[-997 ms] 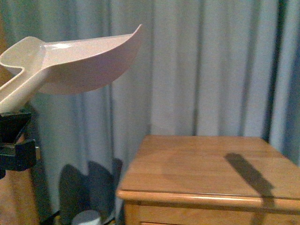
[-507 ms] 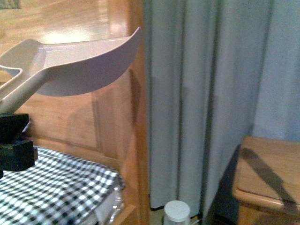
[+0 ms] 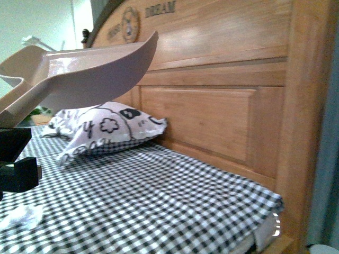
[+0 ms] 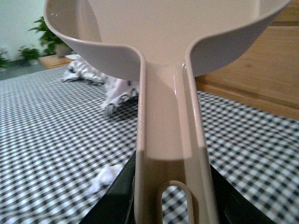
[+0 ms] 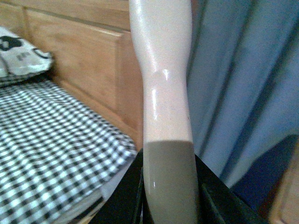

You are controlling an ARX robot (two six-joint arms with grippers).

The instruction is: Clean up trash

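Note:
The trash, a small crumpled white tissue wad (image 3: 21,216), lies on the checked bedsheet at the near left, and it also shows in the left wrist view (image 4: 106,176) beside the dustpan's handle. My left gripper (image 3: 13,153) (image 4: 170,198) is shut on the handle of the beige dustpan (image 3: 90,74) (image 4: 168,70). The pan is held up in the air above the bed, well above the wad. My right gripper (image 5: 170,196) is shut on the cream and grey brush handle (image 5: 163,93), next to the bed's corner. The brush's bristles are out of view.
A white patterned pillow (image 3: 106,129) leans against the wooden headboard (image 3: 222,106). The black-and-white checked sheet (image 3: 159,206) ends at the bed's right edge (image 3: 275,222). A blue curtain (image 5: 243,93) hangs beyond that edge. Potted plants (image 4: 44,35) stand far off.
The front view has swung left, from the nightstand and curtain, past the headboard's edge, onto the bed. The dustpan keeps its place in the picture. The tissue wad and pillow have come into sight.

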